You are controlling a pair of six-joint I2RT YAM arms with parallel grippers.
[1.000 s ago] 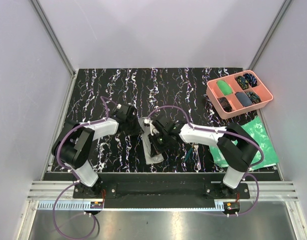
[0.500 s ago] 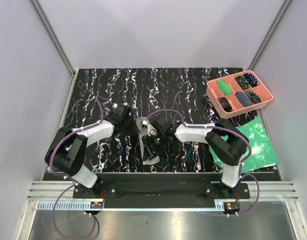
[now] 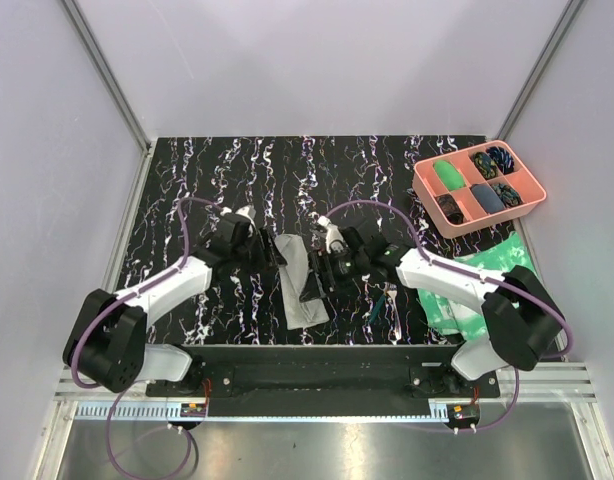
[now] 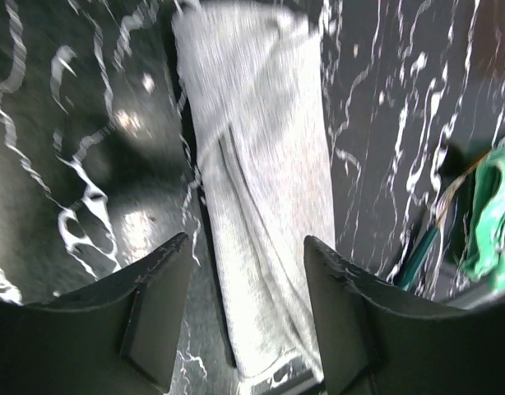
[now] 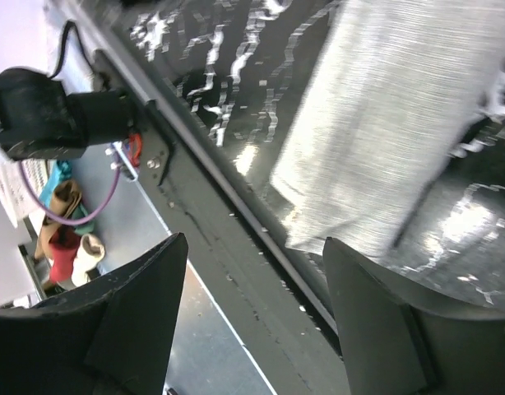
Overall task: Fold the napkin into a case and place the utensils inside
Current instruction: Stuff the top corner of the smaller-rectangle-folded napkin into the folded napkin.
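Observation:
The napkin (image 3: 300, 290) lies on the black marbled table as a narrow folded grey strip, the case shape, running from the middle toward the front edge. My left gripper (image 3: 263, 248) hovers at its far left end, open; in the left wrist view the napkin (image 4: 261, 164) lies below the gap of the left gripper (image 4: 248, 309). My right gripper (image 3: 325, 266) is just right of the strip, open and empty; in its wrist view the right gripper (image 5: 252, 321) looks past the napkin (image 5: 392, 107). The utensils (image 3: 386, 300) lie right of the cloth, with a teal handle (image 4: 419, 253) showing.
A pink compartmented tray (image 3: 527, 203) with small items stands at the back right. The green mottled sheet (image 3: 502, 275) lies at the right under the right arm. The table's front rail (image 5: 236, 206) runs close to the napkin's near end.
Both grippers have opened and let go of the napkin, then drawn apart to its sides. The cloth now lies flat as a folded strip.

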